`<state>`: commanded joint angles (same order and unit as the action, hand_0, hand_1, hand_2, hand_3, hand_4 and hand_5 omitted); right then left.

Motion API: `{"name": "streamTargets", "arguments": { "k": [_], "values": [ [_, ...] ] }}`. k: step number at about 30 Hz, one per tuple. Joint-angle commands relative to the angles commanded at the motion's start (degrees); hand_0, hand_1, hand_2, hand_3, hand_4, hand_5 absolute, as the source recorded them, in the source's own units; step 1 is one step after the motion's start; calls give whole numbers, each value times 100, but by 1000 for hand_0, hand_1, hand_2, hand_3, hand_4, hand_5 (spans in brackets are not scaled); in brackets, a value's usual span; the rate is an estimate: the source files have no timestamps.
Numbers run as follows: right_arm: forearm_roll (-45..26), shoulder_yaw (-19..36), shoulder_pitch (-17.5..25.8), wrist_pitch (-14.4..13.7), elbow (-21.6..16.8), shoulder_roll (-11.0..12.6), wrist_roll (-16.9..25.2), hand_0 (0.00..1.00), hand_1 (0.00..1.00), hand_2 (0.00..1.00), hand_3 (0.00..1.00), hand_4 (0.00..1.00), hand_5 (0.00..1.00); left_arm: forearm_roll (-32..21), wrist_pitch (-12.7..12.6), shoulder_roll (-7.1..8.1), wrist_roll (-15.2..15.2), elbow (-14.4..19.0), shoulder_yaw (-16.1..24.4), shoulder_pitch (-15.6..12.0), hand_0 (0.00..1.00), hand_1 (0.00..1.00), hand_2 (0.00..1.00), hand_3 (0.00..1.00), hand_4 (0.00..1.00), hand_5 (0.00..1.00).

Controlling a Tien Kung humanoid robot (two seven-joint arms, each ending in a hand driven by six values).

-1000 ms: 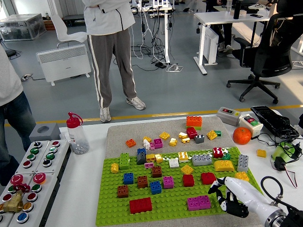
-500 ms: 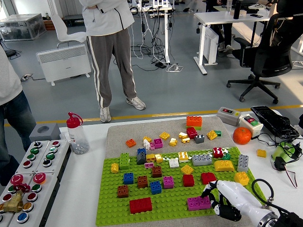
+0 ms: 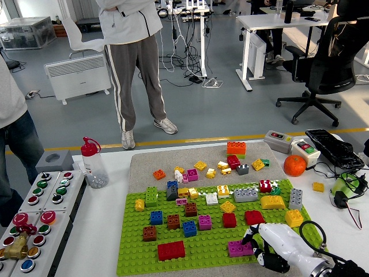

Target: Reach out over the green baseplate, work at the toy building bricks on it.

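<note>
Right hand: I see it entering from the lower right corner, white shell with black fingers, lying low over the near right part of the green baseplate. Its fingers are curled down beside the magenta brick, touching or nearly touching that brick's right end; I cannot tell whether they grip it. Left arm: not visible to me.

Baseplate: flat on a grey mat, which shows beyond its far and near edges. It carries bricks in blue, brown, red, magenta, yellow, grey and lime. A large red brick sits near the front edge, well apart from the hand. More loose bricks lie scattered on the mat.
</note>
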<state>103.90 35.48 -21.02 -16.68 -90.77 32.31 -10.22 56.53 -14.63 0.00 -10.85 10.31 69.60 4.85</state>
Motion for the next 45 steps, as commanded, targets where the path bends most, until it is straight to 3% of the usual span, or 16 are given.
{"name": "streamTargets", "arguments": {
  "k": [45],
  "values": [
    [-270,-43,25,66,175,-82,0,166,286,602,553,212,52,-51,-1,0,18,0,-29,24,669,612,560,459,242,998]
  ]
}}
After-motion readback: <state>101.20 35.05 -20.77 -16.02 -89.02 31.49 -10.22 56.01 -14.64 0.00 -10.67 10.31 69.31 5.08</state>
